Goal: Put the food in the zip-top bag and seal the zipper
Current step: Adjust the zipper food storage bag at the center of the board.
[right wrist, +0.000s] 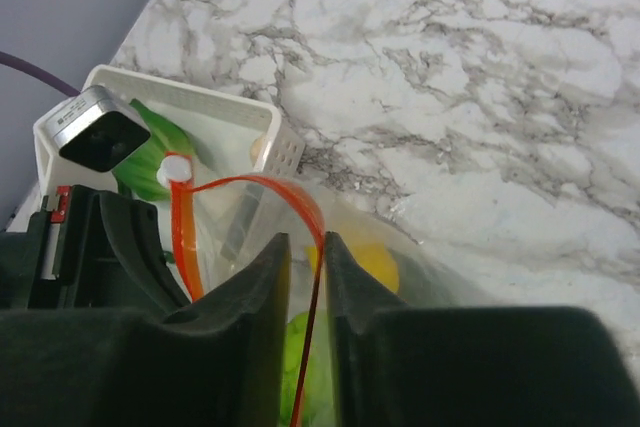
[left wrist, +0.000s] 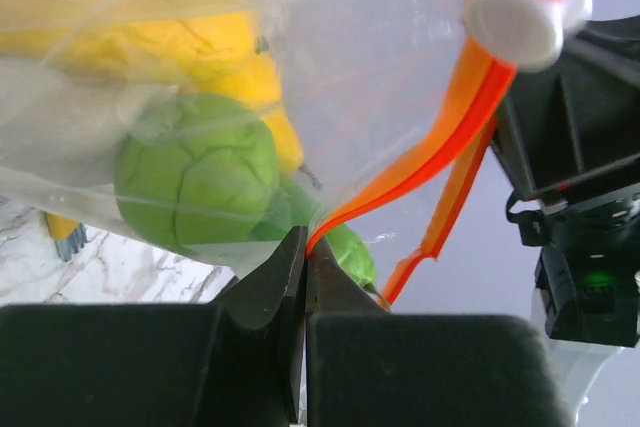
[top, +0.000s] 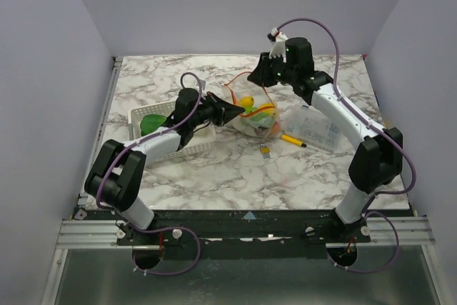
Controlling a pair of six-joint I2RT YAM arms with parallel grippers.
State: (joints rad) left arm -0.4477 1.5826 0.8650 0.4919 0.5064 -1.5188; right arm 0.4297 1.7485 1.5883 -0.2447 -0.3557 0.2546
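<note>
1. From overhead, the zip-top bag (top: 263,125) lies at the middle of the worktop (top: 214,169), between my two arms. The food (top: 246,102) shows through it as yellow, green and orange pieces.
2. A white lattice basket (top: 175,144) sits just left of the bag, partly under my left arm, with a flat green piece (top: 151,123) in it.
3. A yellow marker (top: 293,140) lies just beside the bag on its near right side. A clear compartment box (top: 325,128) sits past the marker, under my right arm. A small yellow-and-grey object (top: 265,150), which I cannot identify, rests on the marble near the bag.
4. The left tool (left wrist: 306,247) is fully closed, its tips pinching the orange zipper (left wrist: 455,112) at the bag's edge. Only the left wrist view shows this; overhead, the tips merge with the bag.
5. That view also gives me a white slider (left wrist: 515,12) on the strip at upper right. A round green piece (left wrist: 195,172) and a yellow one press against the clear film, and the right arm's black body crowds in from the right.
6. The right tool (right wrist: 308,257) has its jaws a narrow way apart. The strip runs down through the gap, nearer one finger, with space beside it, so it is not clamped.
7. Only the right wrist view shows the basket's corner close behind the bag's mouth. The left arm's camera housing (right wrist: 100,137) stands in front of it.
</note>
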